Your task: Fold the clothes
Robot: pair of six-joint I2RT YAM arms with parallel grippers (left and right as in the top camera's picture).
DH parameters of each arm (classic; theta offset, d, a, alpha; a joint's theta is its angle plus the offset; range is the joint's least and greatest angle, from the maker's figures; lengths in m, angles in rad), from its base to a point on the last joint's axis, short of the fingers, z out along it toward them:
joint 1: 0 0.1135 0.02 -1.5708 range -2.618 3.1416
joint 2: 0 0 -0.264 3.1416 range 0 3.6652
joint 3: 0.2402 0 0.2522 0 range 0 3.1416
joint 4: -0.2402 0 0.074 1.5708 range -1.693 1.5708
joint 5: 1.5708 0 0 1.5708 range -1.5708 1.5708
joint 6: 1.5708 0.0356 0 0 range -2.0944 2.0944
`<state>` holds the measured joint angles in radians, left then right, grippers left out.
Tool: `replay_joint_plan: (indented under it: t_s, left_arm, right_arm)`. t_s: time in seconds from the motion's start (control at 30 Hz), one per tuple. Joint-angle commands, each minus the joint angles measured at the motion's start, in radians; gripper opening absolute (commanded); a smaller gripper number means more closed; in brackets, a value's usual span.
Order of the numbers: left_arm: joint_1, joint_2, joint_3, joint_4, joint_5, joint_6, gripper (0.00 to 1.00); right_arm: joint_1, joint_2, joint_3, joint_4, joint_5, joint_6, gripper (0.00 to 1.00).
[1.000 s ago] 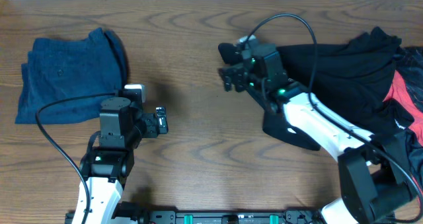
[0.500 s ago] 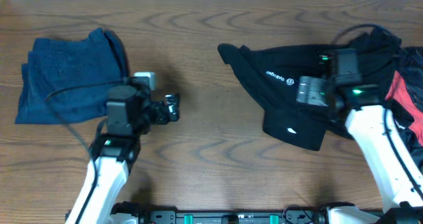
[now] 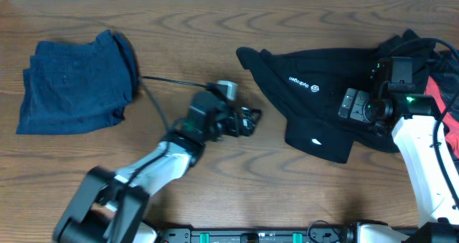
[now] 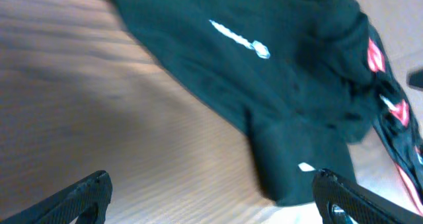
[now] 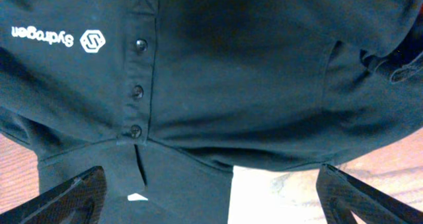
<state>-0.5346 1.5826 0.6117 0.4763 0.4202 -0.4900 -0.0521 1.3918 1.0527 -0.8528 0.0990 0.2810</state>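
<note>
The clothes I work on are chiefly a black polo shirt (image 3: pixel 308 92), crumpled on the right half of the table with its white chest logo (image 3: pixel 301 81) facing up. My left gripper (image 3: pixel 251 119) hangs open over bare wood just left of the polo's lower edge (image 4: pixel 297 178). In its wrist view the left gripper (image 4: pixel 211 197) has table and part of the polo between its fingers. My right gripper (image 3: pixel 350 105) is open above the polo's right part. In its wrist view the right gripper (image 5: pixel 215 197) sits over the button placket (image 5: pixel 137 92), holding nothing.
A dark blue garment (image 3: pixel 72 82) lies folded at the far left. A red and black garment (image 3: pixel 439 103) is heaped at the right edge, touching the polo, and it also shows as a red and black garment (image 4: pixel 380 65) in the left wrist view. A black cable (image 3: pixel 168 82) trails behind the left arm.
The left arm has swung right from beside the blue garment to the table's centre. The right arm has drawn back right from the polo's left tip, uncovering the shirt.
</note>
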Motion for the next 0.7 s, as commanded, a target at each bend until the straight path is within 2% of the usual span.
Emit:
replay_joint_plan:
  t_s: [0.0,0.13,0.27,0.43,0.67]
  left_arm:
    - [-0.080,0.071,0.014,0.084,-0.003,-0.048,0.98]
    - [-0.172,0.157,0.015,0.205,-0.086,-0.048,0.98]
    - [-0.223,0.222,0.027,0.251,-0.100,-0.089,0.98]
    - [-0.266,0.301,0.072,0.244,-0.074,-0.095,0.98]
    - [-0.292,0.392,0.200,0.087,0.025,-0.091,0.99]
  right_arm:
    - [-0.007,-0.010,0.010,-0.012,-0.014,0.014,0.99]
    - [-0.007,-0.010,0.010,-0.023,-0.014,0.015,0.99]
    - [-0.007,-0.010,0.010,-0.042,-0.014,0.014,0.99]
    - [-0.006,-0.010,0.010,-0.050,-0.014,0.015,0.99]
    - [-0.006,-0.010,0.010,-0.059,-0.014,0.015,0.99]
